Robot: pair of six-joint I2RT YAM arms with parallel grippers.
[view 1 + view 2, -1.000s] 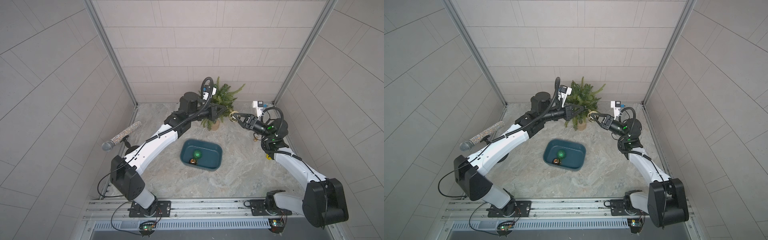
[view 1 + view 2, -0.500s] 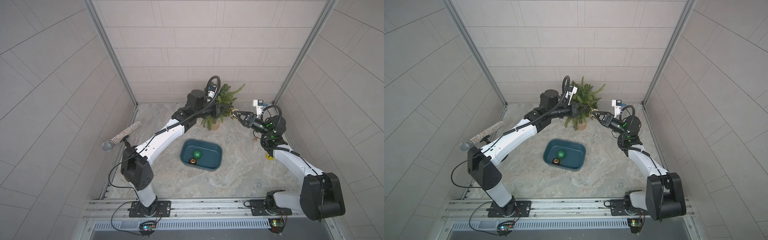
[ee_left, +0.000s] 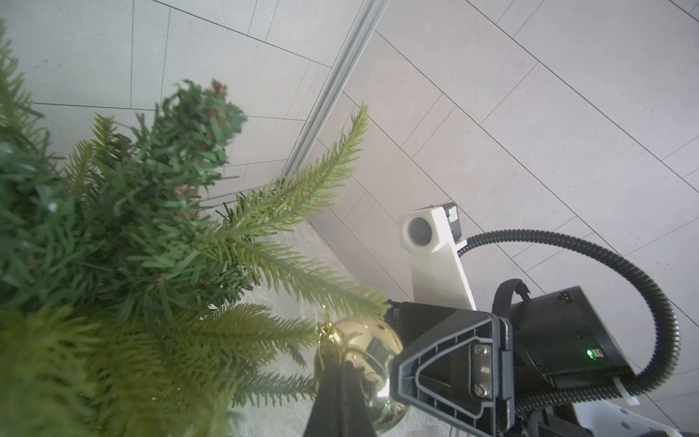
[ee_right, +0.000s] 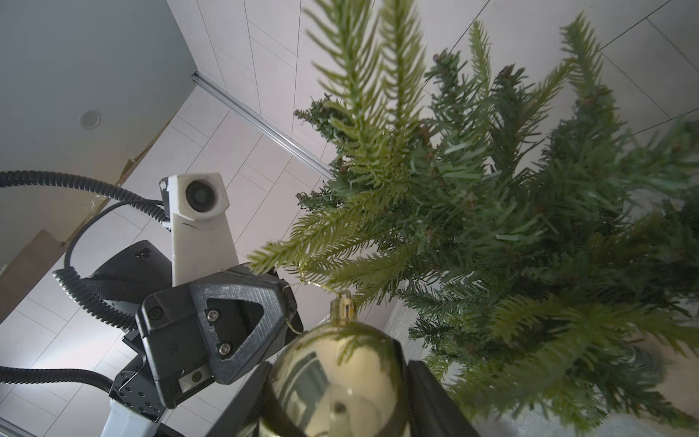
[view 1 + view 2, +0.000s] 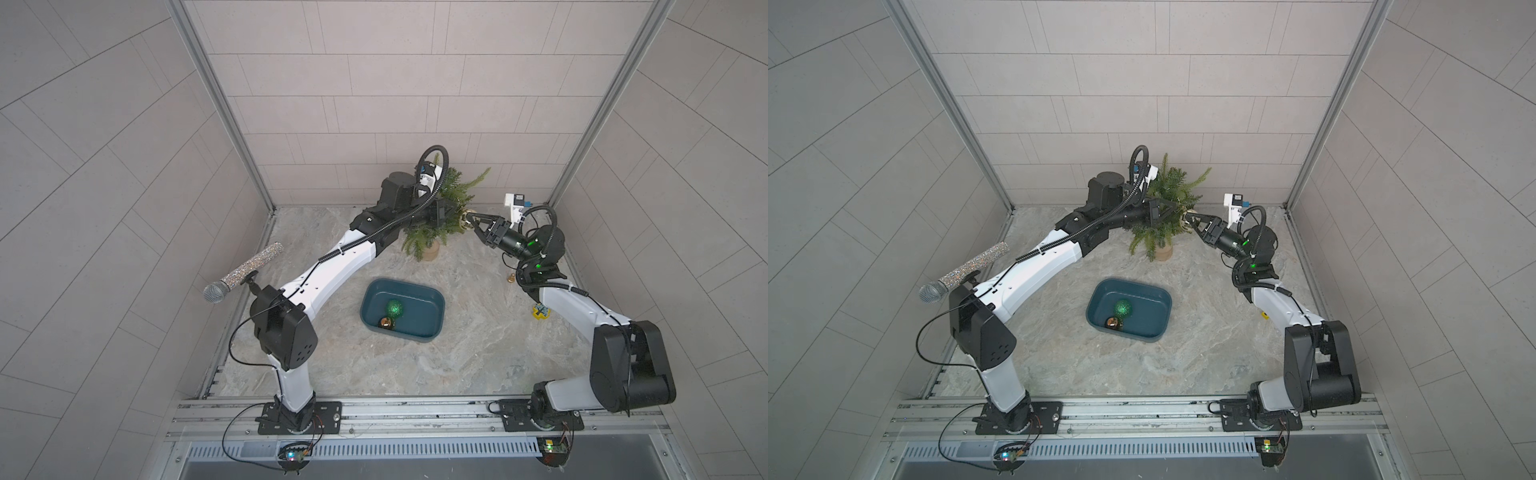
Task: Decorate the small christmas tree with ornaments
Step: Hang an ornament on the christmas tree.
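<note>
Gold bauble [image 4: 333, 378] clamped between the jaws of the right gripper [image 5: 469, 219], cap up against the outer branches of the tree [image 5: 453, 187]; tree upright near the back wall; left gripper [image 3: 339, 374] closed, tips at the same branches just beside the bauble; green bauble [image 5: 394, 308] and copper bauble [image 5: 385, 322] side by side in the teal tub [image 5: 415, 286], mid-table.

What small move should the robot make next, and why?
Probably the left gripper should ease the hanging thread over the nearest branch tip: it is shut, seemingly pinching that thread, while the right gripper holds the pale gold ornament beside the tree.
</note>
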